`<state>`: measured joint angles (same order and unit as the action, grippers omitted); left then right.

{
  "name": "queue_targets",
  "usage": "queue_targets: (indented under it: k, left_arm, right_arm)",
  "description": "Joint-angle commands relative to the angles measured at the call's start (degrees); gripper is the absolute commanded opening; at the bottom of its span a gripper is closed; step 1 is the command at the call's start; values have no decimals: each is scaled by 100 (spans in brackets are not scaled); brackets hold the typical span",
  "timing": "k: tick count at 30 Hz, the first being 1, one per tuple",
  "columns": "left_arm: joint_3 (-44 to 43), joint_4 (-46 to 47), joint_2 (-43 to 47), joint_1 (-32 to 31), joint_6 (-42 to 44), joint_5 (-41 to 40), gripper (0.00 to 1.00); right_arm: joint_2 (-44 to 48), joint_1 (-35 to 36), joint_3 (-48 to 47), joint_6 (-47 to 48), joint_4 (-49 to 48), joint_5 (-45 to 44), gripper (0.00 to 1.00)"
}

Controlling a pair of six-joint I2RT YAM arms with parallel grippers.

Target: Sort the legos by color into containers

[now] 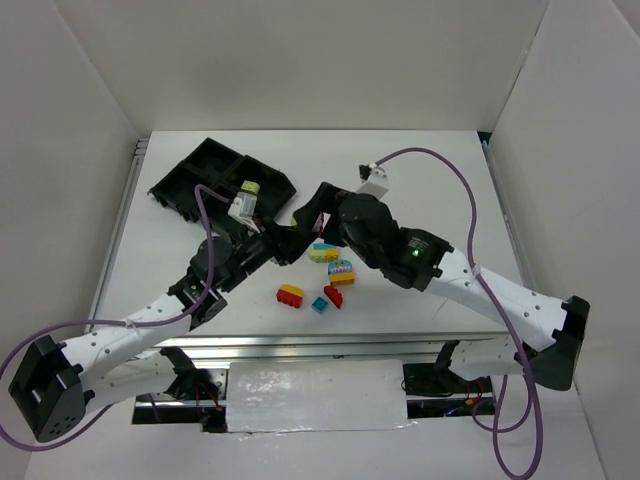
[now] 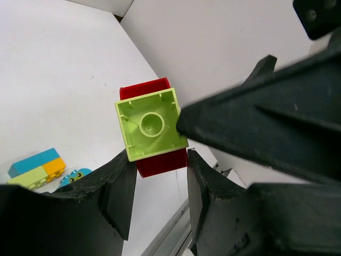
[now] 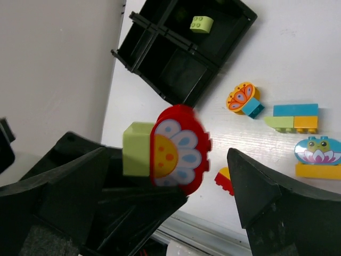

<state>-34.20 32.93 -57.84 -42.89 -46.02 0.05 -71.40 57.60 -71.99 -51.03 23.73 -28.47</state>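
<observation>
My left gripper (image 2: 159,160) is shut at its fingertips on a pale green brick (image 2: 151,124) joined to a red flower piece (image 3: 178,146), held above the table. My right gripper (image 3: 166,152) is open around this same brick, neither finger touching it yet. In the top view the two grippers meet, left (image 1: 285,243) and right (image 1: 303,222), just right of the black tray (image 1: 215,180). One pale green brick (image 3: 202,23) lies in a far compartment of the tray (image 3: 160,40).
Loose bricks lie in front of the grippers: blue-green-orange (image 1: 323,253), frog on yellow (image 1: 341,271), red-yellow (image 1: 291,295), teal (image 1: 320,305) and red (image 1: 333,297). An orange butterfly piece (image 3: 242,100) shows in the right wrist view. White walls enclose the table.
</observation>
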Motion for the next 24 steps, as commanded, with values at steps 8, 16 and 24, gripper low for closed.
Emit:
queue_targets:
  k: [8, 16, 24]
  left_arm:
    - [-43, 3, 747, 0, 769, 1046, 0]
    - [45, -41, 1091, 9, 805, 1753, 0]
    - [-43, -58, 1188, 9, 568, 1928, 0]
  right_arm:
    - [1276, -1866, 1624, 1524, -2335, 4336, 99]
    - [1523, -2034, 1811, 1824, -3022, 6052, 99]
    - [1743, -2526, 2646, 1429, -4832, 7838, 98]
